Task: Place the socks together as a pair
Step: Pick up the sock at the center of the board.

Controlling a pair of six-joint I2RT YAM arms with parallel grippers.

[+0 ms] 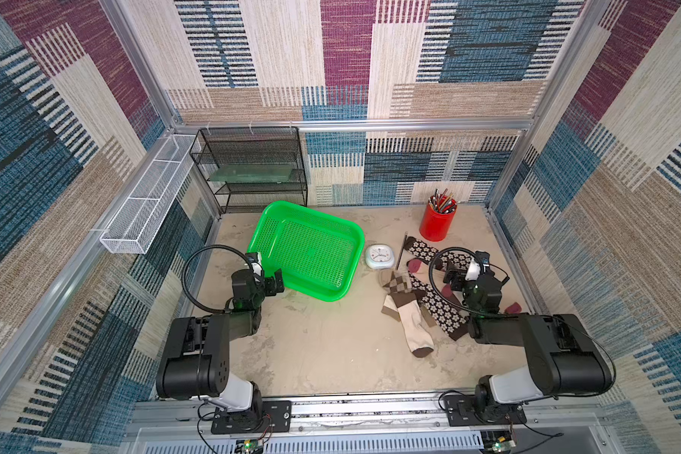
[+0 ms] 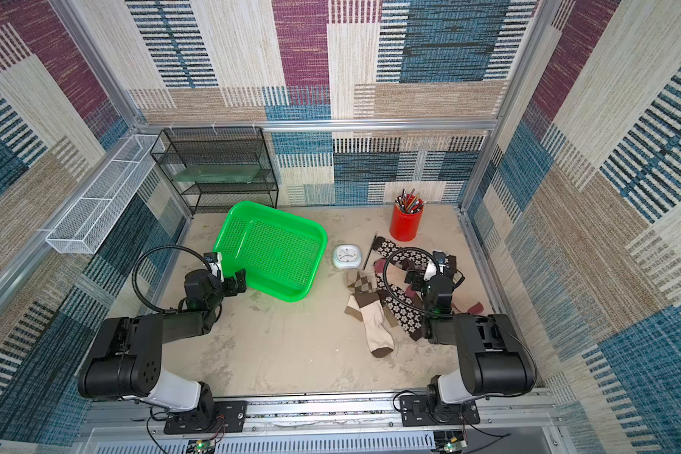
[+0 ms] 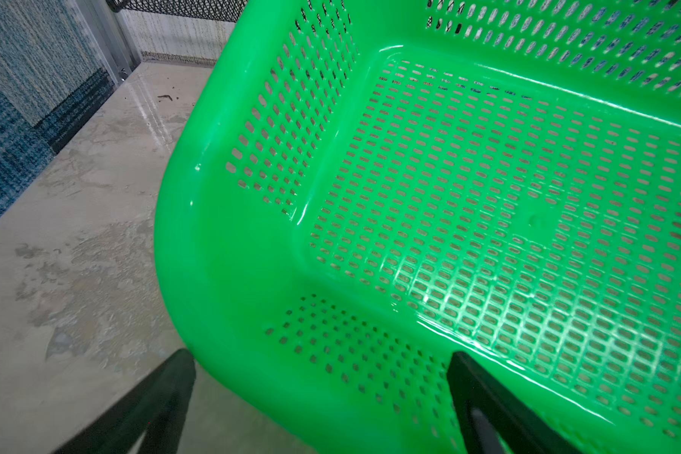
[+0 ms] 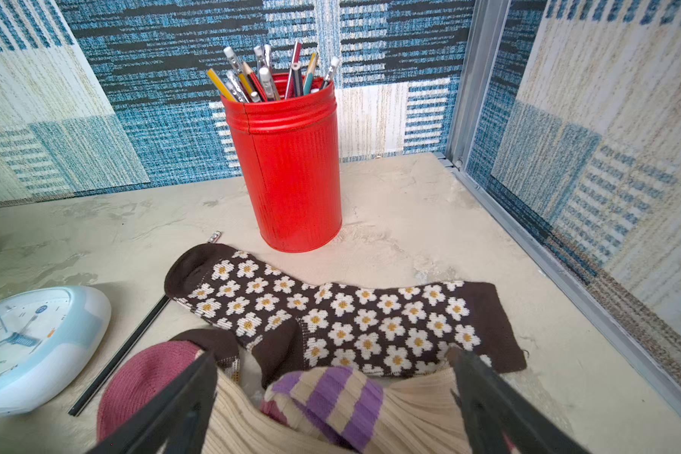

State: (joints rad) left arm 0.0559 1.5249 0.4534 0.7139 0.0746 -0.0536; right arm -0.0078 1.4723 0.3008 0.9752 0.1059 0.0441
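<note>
Since no sock is gripped yet, pairing is judged not begun. Clock directions are read on the beige mottled tabletop (image 1: 331,346) as seen in a top view, with 12 at the back wall and 6 at the arm bases.

All the soft fabric socks are heaped at about 3 o'clock. A dark brown sock with white flowers (image 4: 331,314) is laid flat at the heap's 12 o'clock edge, just beside the red ribbed metal tin of pencils (image 1: 435,224). A second flowered sock (image 1: 441,312) is stretched toward 5 o'clock, partly under the right arm, so these mates are apart. A beige-brown argyle sock (image 1: 396,281) is bunched at the heap's 9 o'clock side, near the small pale-blue plastic clock (image 1: 379,257). A cream ribbed sock with brown blocks (image 1: 409,328) is trailed toward 6 o'clock.

The right gripper (image 4: 331,355) is hung low over a tan ribbed sock with a purple-striped cuff (image 4: 343,397). Its fingers (image 4: 174,401) are spread wide to either side, with nothing pinched, probably set so for a first pick off the top layer. A maroon toe (image 4: 142,377) is seen beside it; whether it is the same sock cannot be told.

The left gripper (image 3: 320,355) is parked at 9 o'clock, fingers spread across the near corner of the bright green perforated plastic basket (image 1: 266,228). Contact cannot be told. It is likely kept there clear of the heap.

A loose black pencil (image 1: 402,251) is left lying between clock and socks; a snag risk is judged.
</note>
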